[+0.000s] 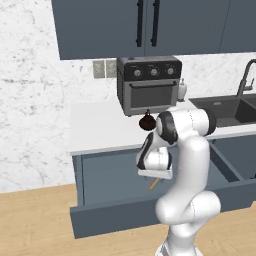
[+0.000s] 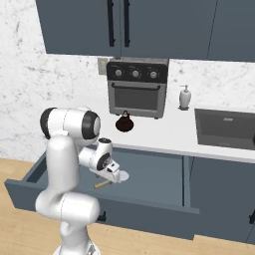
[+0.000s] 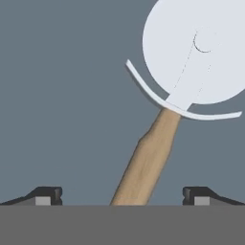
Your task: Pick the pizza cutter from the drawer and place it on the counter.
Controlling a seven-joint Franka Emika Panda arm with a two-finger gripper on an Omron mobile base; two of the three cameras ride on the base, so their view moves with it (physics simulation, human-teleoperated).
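- Down inside the open drawer (image 1: 100, 212), the pizza cutter (image 3: 177, 91) lay flat on the blue-grey floor, its round white wheel toward the top right of the hand view and its light wooden handle running down to the bottom edge.
- Both dark fingertips (image 3: 48, 195) stood wide apart, one on each side of the handle, with bare drawer floor showing between each tip and the wood; the jaws were open and held nothing.
- The gripper (image 3: 122, 196) pointed downward over the cutter's handle, and the handle's lower end sat roughly midway between the tips.
- From the right base view, the white wheel (image 2: 122, 176) peeked out just beside the hand, with the wooden handle (image 2: 102, 184) sticking out below it toward the left.
- From the left base view, the arm bent down from its elbow into the drawer, and a bit of the handle showed beneath the hand.
- The counter (image 1: 97, 130) ran white and flat above the drawer.
- On it stood a dark toaster oven (image 1: 149, 84) against the marble wall, with a dark brown bulbous object with a stem (image 1: 146, 121) just in front of it.
- A small white soap dispenser (image 2: 185, 97) stood to the oven's right, near the dark sink (image 2: 226, 128).
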